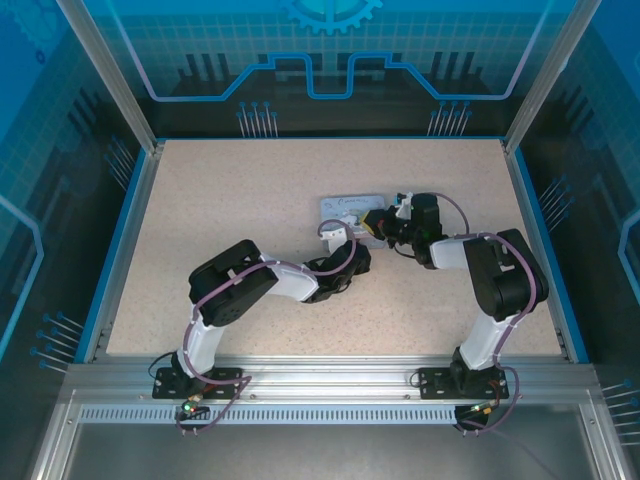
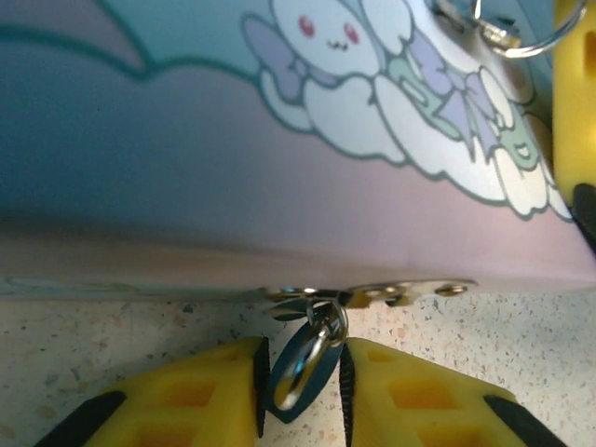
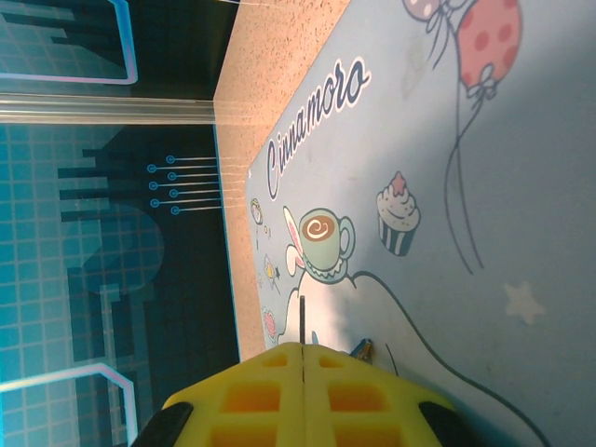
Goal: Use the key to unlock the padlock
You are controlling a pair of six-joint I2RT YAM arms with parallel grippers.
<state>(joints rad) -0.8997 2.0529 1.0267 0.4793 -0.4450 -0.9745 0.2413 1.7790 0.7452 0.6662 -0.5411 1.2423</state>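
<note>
Left gripper (image 2: 303, 377) closing on the padlock at the edge of the tin (image 2: 186, 168); right gripper (image 3: 304, 391) clenched, holding the key, above it.

Key (image 2: 400, 291) in right gripper, above tin (image 2: 186, 168).

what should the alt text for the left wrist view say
The left gripper has its yellow fingers closing on a small dark metal piece with a silver loop, probably the padlock, joined to a metal clasp at the lower edge of a pale blue tin printed with a white cartoon bunny. Speckled table lies beneath.
</note>
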